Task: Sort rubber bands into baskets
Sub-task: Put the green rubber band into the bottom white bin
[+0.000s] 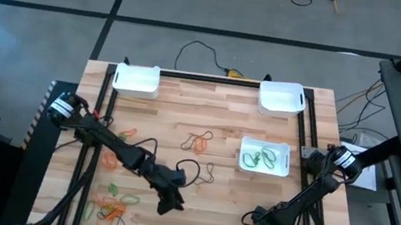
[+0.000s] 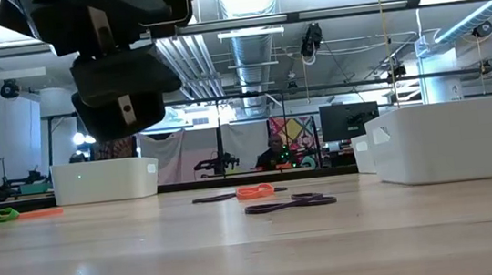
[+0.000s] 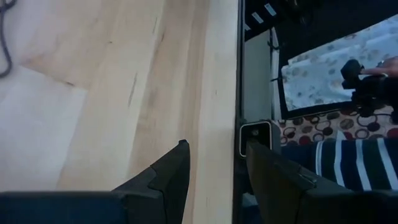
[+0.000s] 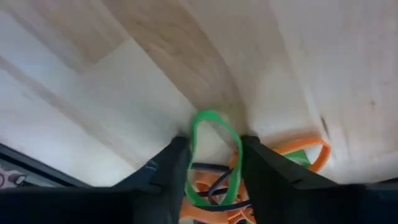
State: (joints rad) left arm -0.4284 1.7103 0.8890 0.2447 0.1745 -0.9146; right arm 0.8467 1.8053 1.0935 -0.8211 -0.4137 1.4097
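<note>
While my right gripper (image 4: pixel 214 168) straddles a green rubber band (image 4: pixel 214 155), jaws spread | limp, springy, light | I'd pinch one strand.

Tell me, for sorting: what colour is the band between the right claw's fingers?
Green, seen best in the right wrist view.

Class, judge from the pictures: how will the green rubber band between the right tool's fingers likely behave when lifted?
The green rubber band is a thin loop, so probably floppy and very light. It overlaps orange bands, so neighbours may snag and lift too. Lying flat, it seems unlikely to roll.
</note>
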